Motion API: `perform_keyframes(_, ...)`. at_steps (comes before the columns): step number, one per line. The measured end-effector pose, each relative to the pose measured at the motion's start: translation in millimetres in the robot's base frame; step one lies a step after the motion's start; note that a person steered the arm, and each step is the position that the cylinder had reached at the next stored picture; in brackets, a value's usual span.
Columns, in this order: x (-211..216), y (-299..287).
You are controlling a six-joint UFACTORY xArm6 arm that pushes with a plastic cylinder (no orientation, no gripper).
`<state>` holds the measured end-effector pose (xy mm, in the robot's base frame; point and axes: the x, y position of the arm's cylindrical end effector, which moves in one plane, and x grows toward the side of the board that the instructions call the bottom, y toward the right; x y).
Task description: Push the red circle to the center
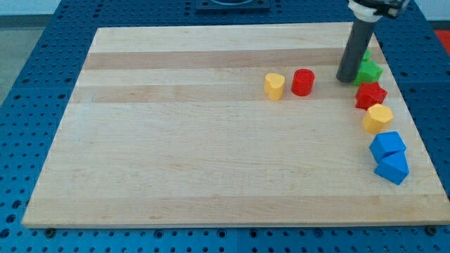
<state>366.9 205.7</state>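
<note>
The red circle [303, 82] is a short red cylinder on the wooden board [176, 140], in the upper right part of the view. A yellow heart-shaped block [274, 86] stands just to its left, apart from it. My tip [346, 79] rests on the board to the right of the red circle, with a gap between them. The dark rod rises from the tip toward the view's top right and hides part of a green block [368, 70] behind it.
A column of blocks runs down the board's right edge: the green star-like block, a red star [370, 95], a yellow hexagon [378, 117], a blue block [387, 145] and a second blue block [392, 167]. The board lies on a blue perforated table [42, 84].
</note>
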Motion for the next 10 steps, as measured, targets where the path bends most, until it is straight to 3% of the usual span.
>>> perform_keyframes(1,23.2,-2.2)
perform_keyframes(3,30.2,-47.2)
perform_keyframes(6,-15.1,-76.5)
perform_keyframes(10,-32.3,-137.7)
